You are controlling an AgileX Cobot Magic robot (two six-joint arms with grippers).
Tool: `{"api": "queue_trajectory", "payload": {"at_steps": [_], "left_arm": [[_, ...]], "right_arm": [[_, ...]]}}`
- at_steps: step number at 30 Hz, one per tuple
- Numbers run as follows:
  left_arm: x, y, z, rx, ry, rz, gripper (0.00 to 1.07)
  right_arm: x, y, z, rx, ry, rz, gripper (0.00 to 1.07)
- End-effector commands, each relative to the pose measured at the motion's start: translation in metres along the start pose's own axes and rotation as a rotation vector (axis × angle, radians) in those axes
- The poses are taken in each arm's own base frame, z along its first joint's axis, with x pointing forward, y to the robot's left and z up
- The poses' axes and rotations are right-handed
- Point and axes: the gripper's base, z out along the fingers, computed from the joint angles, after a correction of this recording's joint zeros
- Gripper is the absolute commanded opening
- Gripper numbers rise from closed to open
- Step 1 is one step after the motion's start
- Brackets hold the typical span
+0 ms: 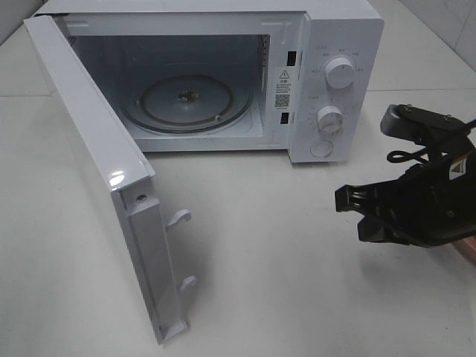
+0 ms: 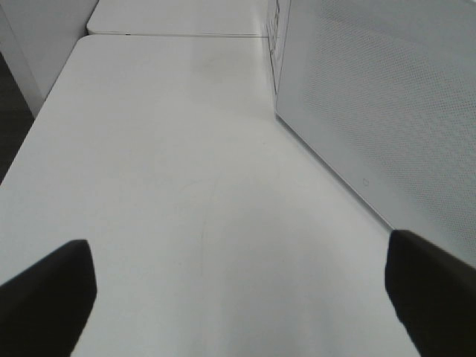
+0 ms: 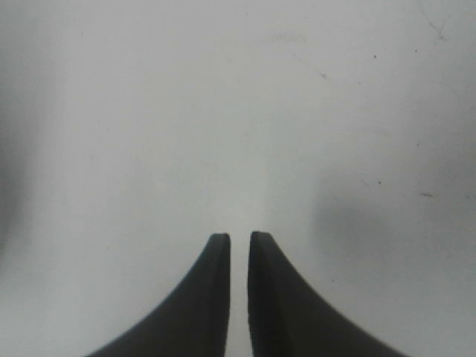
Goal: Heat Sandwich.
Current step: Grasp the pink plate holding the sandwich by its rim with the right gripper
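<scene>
Toward the right side of the desk (image 1: 260,282), in front of the microwave (image 1: 342,37), the right gripper (image 3: 238,239) hangs over bare surface; the sandwich appears in no view, so its place cannot be given. Hazards, as judged: the door (image 1: 89,126) stands swung wide toward the desk's front-left, latch hooks (image 1: 181,217) outward, and an arm bringing the sandwich to the empty turntable (image 1: 186,100) could clip either; the left gripper (image 2: 238,249) sits just beside a perforated white panel, apparently the door's outer face, and a sideways drift would knock the door; soft bread pinched hard would squeeze out its filling. Tool state: right jaws barely parted — a thin slit, nothing between them, nothing touched — too narrow to take the sandwich unless widened; left jaws spread wide, holding nothing, above the desk.
</scene>
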Motion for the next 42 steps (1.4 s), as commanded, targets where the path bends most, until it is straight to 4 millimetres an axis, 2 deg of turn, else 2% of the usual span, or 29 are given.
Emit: {"api": "queue_trajectory", "payload": {"at_steps": [1,8,13,15,17,18,20,21,24,25,27,28,35,42], "left_arm": [[0.002,0.000,-0.003,-0.001,-0.034,-0.005,1.01],[0.002,0.000,-0.003,-0.001,-0.034,-0.005,1.01],[0.002,0.000,-0.003,-0.001,-0.034,-0.005,1.01],[0.002,0.000,-0.003,-0.001,-0.034,-0.005,1.01],[0.002,0.000,-0.003,-0.001,-0.034,-0.005,1.01],[0.002,0.000,-0.003,-0.001,-0.034,-0.005,1.01],[0.002,0.000,-0.003,-0.001,-0.034,-0.005,1.01],[0.002,0.000,-0.003,-0.001,-0.034,-0.005,1.01],[0.002,0.000,-0.003,-0.001,-0.034,-0.005,1.01],[0.002,0.000,-0.003,-0.001,-0.034,-0.005,1.01],[0.001,0.000,-0.003,-0.001,-0.029,-0.004,1.01],[0.001,0.000,-0.003,-0.001,-0.028,-0.004,1.01],[0.001,0.000,-0.003,-0.001,-0.028,-0.005,1.01],[0.001,0.000,-0.003,-0.001,-0.028,-0.005,1.01]], "right_arm": [[0.006,-0.004,-0.014,0.040,0.058,-0.169,0.14],[0.009,-0.008,-0.030,0.105,0.140,-0.258,0.19],[0.002,-0.008,-0.042,0.171,0.208,-0.313,0.27],[-0.005,-0.007,-0.048,0.190,0.212,-0.322,0.37],[-0.008,-0.008,-0.050,0.191,0.204,-0.313,0.40],[-0.015,-0.011,-0.054,0.199,0.191,-0.288,0.49],[-0.021,-0.014,-0.057,0.207,0.176,-0.286,0.58],[-0.021,-0.014,-0.057,0.207,0.176,-0.286,0.58],[-0.032,-0.023,-0.063,0.238,0.146,-0.286,0.80],[-0.032,-0.023,-0.063,0.238,0.146,-0.286,0.80],[-0.037,-0.030,-0.066,0.264,0.127,-0.270,0.92],[-0.039,-0.033,-0.067,0.271,0.123,-0.263,0.95],[-0.044,-0.052,-0.062,0.313,0.145,-0.211,0.95],[-0.056,-0.072,-0.039,0.346,0.190,-0.155,0.93]]}}
